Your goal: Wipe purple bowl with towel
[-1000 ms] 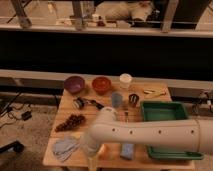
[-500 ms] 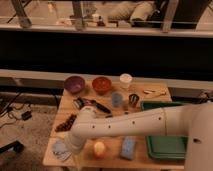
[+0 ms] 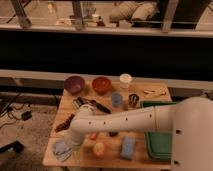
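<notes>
The purple bowl [image 3: 74, 84] stands at the table's back left, beside an orange-red bowl [image 3: 102, 84]. The towel [image 3: 60, 149], a wrinkled light blue-grey cloth, lies at the front left corner. My white arm reaches from the right across the table front, and its gripper [image 3: 69, 145] hangs open right over the towel's right edge, hiding part of it. The towel still lies flat on the table. The bowl is far from the gripper, across the table's depth.
A peach [image 3: 99, 148] and a blue sponge [image 3: 128, 147] lie at the front, just right of the gripper. A green tray [image 3: 157, 136] fills the right side. A white cup [image 3: 125, 80], a blue cup [image 3: 116, 99], a dark cup [image 3: 132, 99] and black utensils [image 3: 95, 105] crowd the middle.
The arm has swung left and down across the table front, bringing the gripper from near the peach to over the towel. The objects on the table have not moved.
</notes>
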You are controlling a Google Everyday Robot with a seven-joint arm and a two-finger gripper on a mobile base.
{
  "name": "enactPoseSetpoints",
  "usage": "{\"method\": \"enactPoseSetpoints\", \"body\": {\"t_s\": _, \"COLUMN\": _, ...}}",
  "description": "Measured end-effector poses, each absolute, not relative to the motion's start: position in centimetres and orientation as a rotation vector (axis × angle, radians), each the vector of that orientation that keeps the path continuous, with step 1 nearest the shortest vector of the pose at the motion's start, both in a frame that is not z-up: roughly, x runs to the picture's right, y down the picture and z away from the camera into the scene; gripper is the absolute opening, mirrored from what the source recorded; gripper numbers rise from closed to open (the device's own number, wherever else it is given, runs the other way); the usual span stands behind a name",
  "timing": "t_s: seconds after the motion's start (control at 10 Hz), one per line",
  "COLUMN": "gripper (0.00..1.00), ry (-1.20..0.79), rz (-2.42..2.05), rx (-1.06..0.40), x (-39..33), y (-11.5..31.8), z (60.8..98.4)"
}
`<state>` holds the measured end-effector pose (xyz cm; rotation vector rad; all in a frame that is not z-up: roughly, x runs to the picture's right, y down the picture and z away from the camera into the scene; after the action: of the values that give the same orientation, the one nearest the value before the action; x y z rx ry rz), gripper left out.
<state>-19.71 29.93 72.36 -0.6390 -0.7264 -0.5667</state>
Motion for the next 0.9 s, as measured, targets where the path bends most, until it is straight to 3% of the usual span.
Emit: {"method": "enactPoseSetpoints", "body": {"t_s": 0.9, "gripper": 1.00, "ry": -0.714, "rz": -0.558, "rx": -0.633, "x": -20.21, "y": 30.12, "z": 73.29}}
